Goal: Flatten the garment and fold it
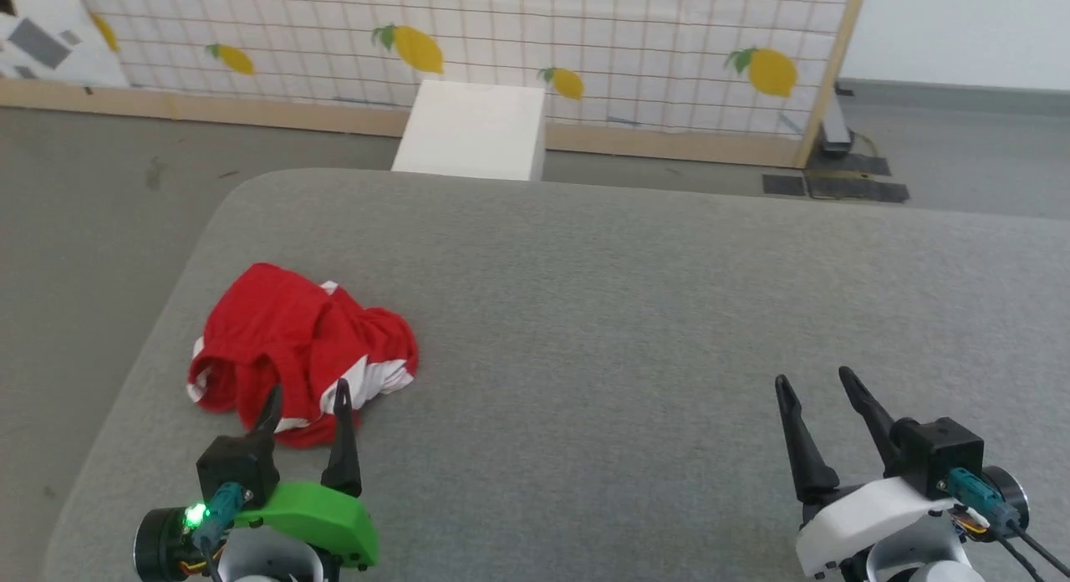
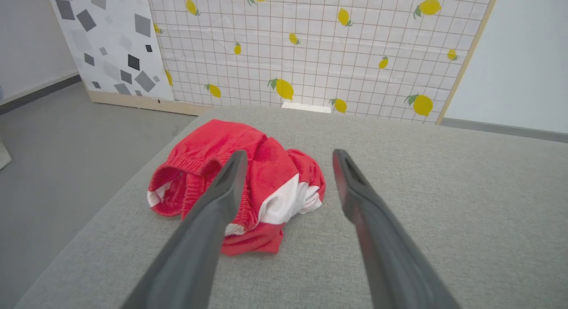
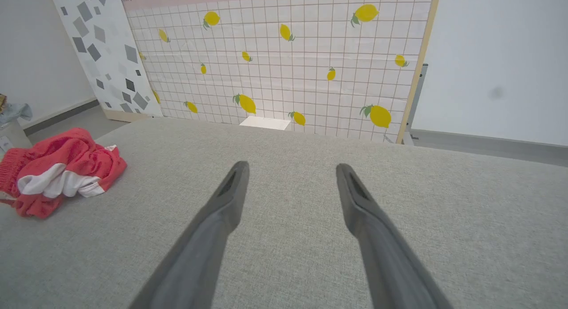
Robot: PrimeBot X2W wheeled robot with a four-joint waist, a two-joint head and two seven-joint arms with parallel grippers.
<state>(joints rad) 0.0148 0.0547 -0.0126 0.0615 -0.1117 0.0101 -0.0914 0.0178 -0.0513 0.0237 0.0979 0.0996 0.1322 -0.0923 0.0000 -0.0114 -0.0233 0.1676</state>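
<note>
garment (image 1: 292, 331), bunched just ahead of left gripper (image 1: 308, 387), which like right gripper (image 1: 814, 375) stands apart and empty, wants pinching by one outer edge, not the heap.

- Lighting is bright, even and diffuse in all three views; the source is out of frame.
- Shadows are soft: a faint one lies under the garment (image 1: 292, 348) on the grey padded surface (image 1: 627, 314).
- The white wall (image 1: 961, 30), upper right of the head view, is washed out.
- The green indicator light (image 1: 195, 515), lower left, blooms.
- Wide-angle bend in the wrist views: the lemon-print panel (image 2: 310, 47) leans outward at its right edge.
- The fingers (image 2: 199, 238) are soft near the bottom edge; the one at frame right carries a red cast.
</note>
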